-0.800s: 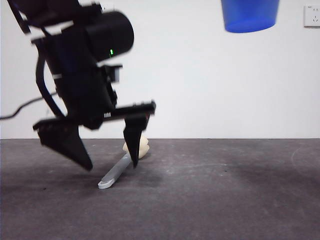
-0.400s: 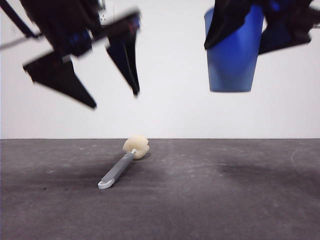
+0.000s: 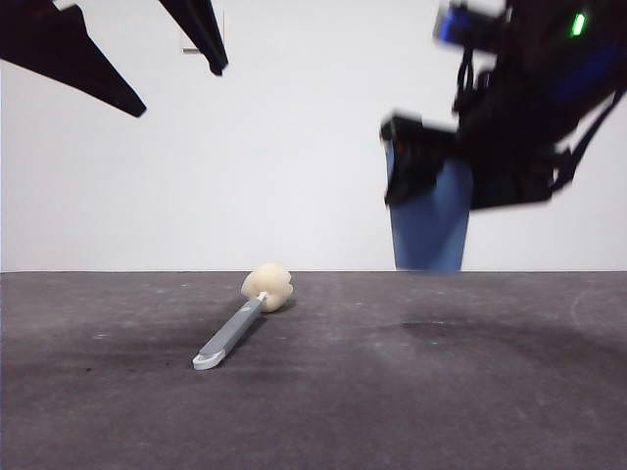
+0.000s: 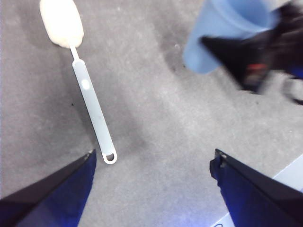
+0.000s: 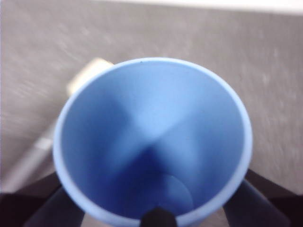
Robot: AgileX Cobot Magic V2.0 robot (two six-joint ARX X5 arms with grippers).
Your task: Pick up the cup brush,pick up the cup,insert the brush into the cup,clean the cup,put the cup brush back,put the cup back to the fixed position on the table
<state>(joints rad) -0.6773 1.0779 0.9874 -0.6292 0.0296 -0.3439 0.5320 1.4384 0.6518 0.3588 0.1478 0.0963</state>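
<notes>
The cup brush (image 3: 235, 326) lies flat on the table (image 3: 411, 392), its cream sponge head (image 3: 267, 287) toward the back and its white looped tip toward the front. In the left wrist view the brush (image 4: 90, 104) lies below my open left gripper (image 4: 154, 153), which touches nothing. That left gripper (image 3: 179, 91) hangs high at the top left of the front view. My right gripper (image 3: 490, 137) is shut on the light blue cup (image 3: 428, 225), held upright low over the table's right half. The right wrist view looks down into the empty cup (image 5: 151, 137).
A white wall stands behind the table. A blurred stretch of the brush (image 5: 83, 75) shows beside the cup in the right wrist view. The right arm (image 4: 265, 56) with the cup (image 4: 222, 33) shows in the left wrist view.
My left gripper has risen from beside the brush to the top left, still open. The right gripper has brought the cup down from the top of the view to near the table.
</notes>
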